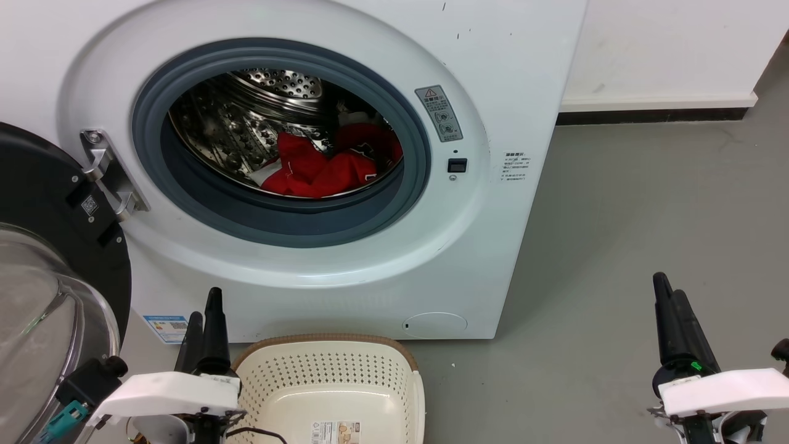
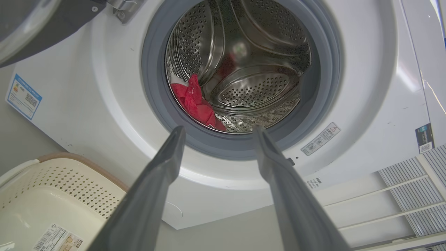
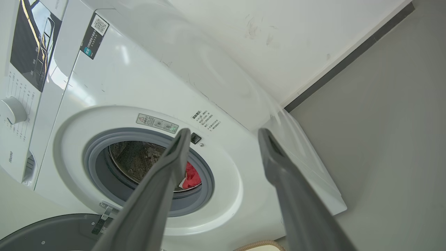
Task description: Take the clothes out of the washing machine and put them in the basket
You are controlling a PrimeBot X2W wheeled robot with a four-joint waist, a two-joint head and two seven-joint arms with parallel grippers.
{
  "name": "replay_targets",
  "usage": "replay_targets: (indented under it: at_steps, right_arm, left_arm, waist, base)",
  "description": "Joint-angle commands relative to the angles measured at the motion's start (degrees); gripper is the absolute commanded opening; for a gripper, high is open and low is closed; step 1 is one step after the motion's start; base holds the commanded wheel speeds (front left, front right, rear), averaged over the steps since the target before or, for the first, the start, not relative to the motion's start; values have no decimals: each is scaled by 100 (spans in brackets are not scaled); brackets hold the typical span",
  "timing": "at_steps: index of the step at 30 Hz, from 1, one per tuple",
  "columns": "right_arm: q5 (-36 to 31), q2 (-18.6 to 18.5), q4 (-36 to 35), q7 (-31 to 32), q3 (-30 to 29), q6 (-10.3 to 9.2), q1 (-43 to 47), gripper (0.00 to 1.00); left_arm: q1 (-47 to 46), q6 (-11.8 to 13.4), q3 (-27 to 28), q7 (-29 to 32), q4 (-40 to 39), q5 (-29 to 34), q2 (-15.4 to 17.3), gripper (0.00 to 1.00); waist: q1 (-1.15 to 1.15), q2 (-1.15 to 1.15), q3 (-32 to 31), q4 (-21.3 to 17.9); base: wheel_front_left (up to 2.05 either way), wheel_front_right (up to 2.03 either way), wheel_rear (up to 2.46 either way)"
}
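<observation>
The clothes (image 1: 320,169) lay crumpled in a red heap at the bottom of the perforated steel drum (image 1: 246,129), inside the washing machine (image 1: 493,92) and behind its grey rubber seal (image 1: 296,225); a little white fabric showed at the heap's left edge. The door (image 1: 43,203) stood swung open to the left on its hinge. The basket (image 1: 320,338) sat on the grey floor (image 1: 616,216) just in front of the machine, below the opening, with a paper label (image 1: 336,433) visible on its bottom. The left pincer (image 1: 205,303) hung low just beside the basket's left rim, pointing up at the machine's front; in the left wrist view its two fingers (image 2: 163,164) were spread wide, framing the lower part of the seal. The right pincer (image 1: 669,285) hovered over the floor, well apart from the machine and the basket, and the right wrist view showed it spread wide as well.
</observation>
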Motion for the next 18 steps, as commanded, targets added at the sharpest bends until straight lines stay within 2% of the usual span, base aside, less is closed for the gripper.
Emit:
replay_targets:
  at_steps: [1, 18]
  right_arm:
    - [-248, -26, -145, -57, 33, 0, -9, 100]
    - [-2080, -27, -519, -363, 187, 0, 211, 100]
  left_arm:
    - [-30, 45, -32, -64, -132, 215, 23, 100]
    - [104, 267, -284, -369, -348, 1688, 27, 100]
  waist:
    - [0, 0, 0, -1]
    - [0, 0, 19, -13]
  base:
    - [0, 0, 0]
    - [0, 0, 0]
